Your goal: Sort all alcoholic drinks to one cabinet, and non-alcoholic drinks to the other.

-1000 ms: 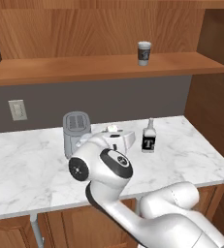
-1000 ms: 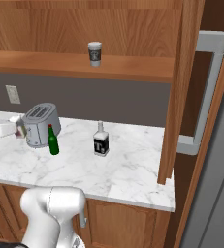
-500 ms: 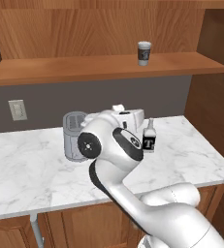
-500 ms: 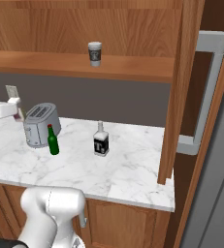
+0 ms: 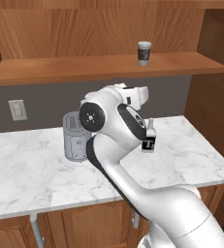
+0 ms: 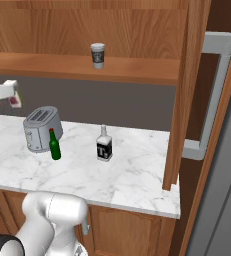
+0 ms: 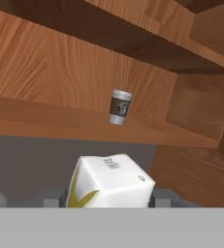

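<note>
My gripper (image 7: 108,197) is shut on the small white carton (image 7: 111,180), which sits between the finger tips at the bottom of the hand view. From the right base view the carton (image 6: 15,101), with its red-pink mark, hangs at the far left below the shelf, above the toaster. The paper coffee cup (image 5: 144,53) (image 6: 97,55) (image 7: 119,107) stands upright on the wooden shelf, ahead of and above the carton. On the counter stand the dark-green bottle (image 6: 54,145) and the clear squarish bottle (image 6: 104,145) (image 5: 149,138); my arm partly hides the clear one in the left base view.
A grey toaster (image 6: 41,127) (image 5: 75,136) stands on the marble counter (image 6: 137,175) beside the green bottle. The wooden shelf (image 5: 60,70) runs across the wall above. An open cabinet door's edge (image 6: 184,95) rises on the right. A wall outlet (image 5: 17,109) sits at left.
My arm has swung upward, carrying the white carton from just above the counter to a height just under the shelf. The bottles, cup and toaster stayed put.
</note>
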Tool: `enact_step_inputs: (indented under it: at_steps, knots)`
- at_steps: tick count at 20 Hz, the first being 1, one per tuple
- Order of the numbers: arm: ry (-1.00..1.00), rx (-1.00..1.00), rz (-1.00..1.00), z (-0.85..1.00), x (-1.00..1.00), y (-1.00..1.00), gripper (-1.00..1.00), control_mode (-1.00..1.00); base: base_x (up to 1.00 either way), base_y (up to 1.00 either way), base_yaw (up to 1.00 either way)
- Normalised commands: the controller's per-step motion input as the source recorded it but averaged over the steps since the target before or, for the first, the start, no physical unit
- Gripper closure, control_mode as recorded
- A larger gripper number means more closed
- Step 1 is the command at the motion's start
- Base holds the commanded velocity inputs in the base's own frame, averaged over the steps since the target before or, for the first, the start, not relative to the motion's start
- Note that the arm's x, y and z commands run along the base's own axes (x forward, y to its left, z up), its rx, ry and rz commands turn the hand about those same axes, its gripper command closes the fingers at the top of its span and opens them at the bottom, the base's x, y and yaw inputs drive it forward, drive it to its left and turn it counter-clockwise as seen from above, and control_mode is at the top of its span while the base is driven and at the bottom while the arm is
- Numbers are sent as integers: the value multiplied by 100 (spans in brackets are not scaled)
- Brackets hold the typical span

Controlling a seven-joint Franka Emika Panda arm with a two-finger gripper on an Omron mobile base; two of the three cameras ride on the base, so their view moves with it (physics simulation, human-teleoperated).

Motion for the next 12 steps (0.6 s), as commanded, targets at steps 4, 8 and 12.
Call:
enact_step_inputs:
  at_steps: [4,8,12]
  knots:
    - [0,5,0,52,1,-4,100,-100,0,0,0]
    - [0,4,0,44,3,-5,100,-100,0,0,0]
    - [0,5,2,33,13,-6,100,-100,0,0,0]
